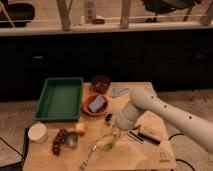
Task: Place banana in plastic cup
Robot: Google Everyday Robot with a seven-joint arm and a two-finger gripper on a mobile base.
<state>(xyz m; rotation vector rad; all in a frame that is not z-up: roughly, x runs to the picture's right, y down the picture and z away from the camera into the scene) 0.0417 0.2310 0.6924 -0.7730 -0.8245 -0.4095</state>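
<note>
The plastic cup (106,144) stands on the wooden table (150,157) near the front middle, see-through with a greenish base. The banana (113,133), pale yellow and curved, stands tilted at the cup's mouth with its lower end at or inside the rim. I cannot tell how deep it sits. My gripper (113,123) hangs right above the banana's upper end at the tip of the white arm (160,112), which reaches in from the right. Whether the gripper touches the banana is not clear.
A green tray (60,97) is at the back left, with a dark bowl (100,82) and an orange plate with a blue sponge (96,104) behind the cup. A white container (37,132), grapes (59,141), a metal cup (71,141) and an orange-yellow block (80,128) are to the left. A fork (87,157) and a black tool (147,138) lie close by.
</note>
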